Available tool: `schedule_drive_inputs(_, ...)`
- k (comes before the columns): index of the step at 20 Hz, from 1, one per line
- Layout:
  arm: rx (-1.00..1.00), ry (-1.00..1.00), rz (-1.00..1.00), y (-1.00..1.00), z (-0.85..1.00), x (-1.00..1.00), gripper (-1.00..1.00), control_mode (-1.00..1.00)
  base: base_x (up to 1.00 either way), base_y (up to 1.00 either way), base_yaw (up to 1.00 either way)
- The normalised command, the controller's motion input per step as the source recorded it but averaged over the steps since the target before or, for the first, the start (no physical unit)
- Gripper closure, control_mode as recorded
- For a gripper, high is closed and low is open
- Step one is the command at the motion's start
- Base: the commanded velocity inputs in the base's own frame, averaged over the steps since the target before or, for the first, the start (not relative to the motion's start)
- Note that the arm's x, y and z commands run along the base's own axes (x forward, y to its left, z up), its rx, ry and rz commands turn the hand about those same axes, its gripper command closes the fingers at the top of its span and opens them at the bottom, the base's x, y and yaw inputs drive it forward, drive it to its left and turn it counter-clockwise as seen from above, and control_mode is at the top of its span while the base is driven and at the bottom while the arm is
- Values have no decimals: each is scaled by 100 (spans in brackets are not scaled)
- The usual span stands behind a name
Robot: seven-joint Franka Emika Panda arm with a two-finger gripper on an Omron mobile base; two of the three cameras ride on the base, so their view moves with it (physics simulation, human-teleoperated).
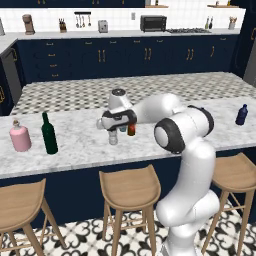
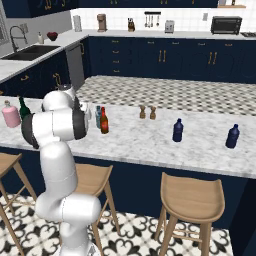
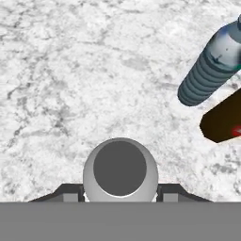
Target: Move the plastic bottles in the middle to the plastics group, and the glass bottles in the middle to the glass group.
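My gripper (image 1: 113,132) points down over the marble island counter (image 1: 75,145), with its fingers closed against both sides of the clear greyish plastic bottle (image 1: 113,139). From above, that bottle's dark grey cap (image 3: 120,167) sits between the fingertips. Just beside it stand the teal plastic bottle (image 3: 207,66) (image 2: 98,116) and the amber glass bottle with a red top (image 3: 223,120) (image 1: 131,130). The glass group stands at the counter's left: a green bottle (image 1: 48,133) and a pink bottle (image 1: 20,136). A navy bottle (image 1: 242,114) marks the plastics group at the right.
Two wooden shakers (image 2: 142,112) stand on the counter's far side. There are two navy bottles (image 2: 177,130) (image 2: 232,136) to the right. Wooden stools (image 1: 129,186) line the near edge. Bare marble lies between the middle bottles and each group.
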Motion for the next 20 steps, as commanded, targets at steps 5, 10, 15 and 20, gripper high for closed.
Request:
schedule_drive_inputs(5,4,-5,0,-45,48,-86,100,-100,0,0,0)
schedule_drive_inputs(10,1,0,-4,-85,41,-66,100,-100,0,0,0)
schedule_drive_inputs(15,0,0,-3,-97,53,-10,100,-100,0,0,0)
schedule_drive_inputs(20,0,0,-7,-100,28,-9,100,-100,0,0,0)
